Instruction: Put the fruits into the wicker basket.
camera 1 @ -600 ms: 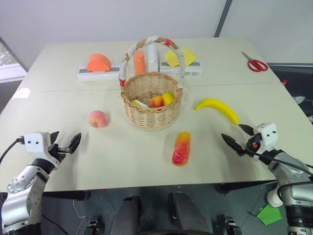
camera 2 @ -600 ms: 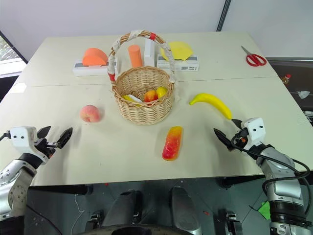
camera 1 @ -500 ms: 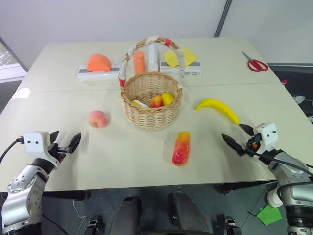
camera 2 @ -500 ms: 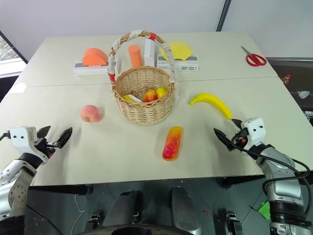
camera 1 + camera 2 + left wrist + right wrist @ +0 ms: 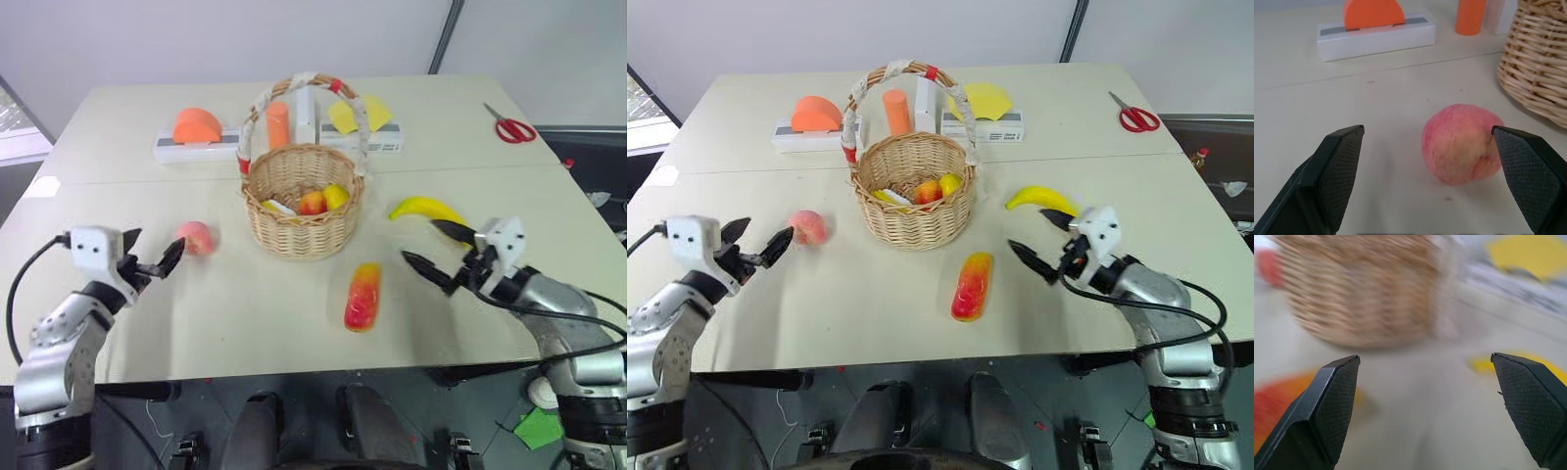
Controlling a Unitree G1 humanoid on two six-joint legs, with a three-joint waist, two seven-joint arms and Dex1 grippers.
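- Left eye view: we see the basket [image 5: 302, 204] upright near the middle of the bench [image 5: 245, 313], with small fruit pieces inside. The peach [image 5: 197, 237] lies to its left, the mango [image 5: 361, 297] in front of it, a little to the right, and the banana [image 5: 423, 209] to its right. The left tool [image 5: 151, 259] hangs just beside the peach with its fingers apart, empty. The right tool [image 5: 440, 250] hangs between mango and banana, fingers spread wide and empty, its upper finger crossing the banana's near end.
- Right eye view: we see the same layout. Behind the basket stand orange and yellow foam shapes [image 5: 817, 113] on white blocks; scissors [image 5: 1134, 116] lie at the far right corner.
- Left wrist view: we see the peach between the two parted fingers [image 5: 1334, 169], apart from both, resting on the bench near the basket wall.
- Right wrist view: the picture is blurred; we make out the basket ahead, the mango to one side and the banana to the other, beyond the spread fingers [image 5: 1332, 404].
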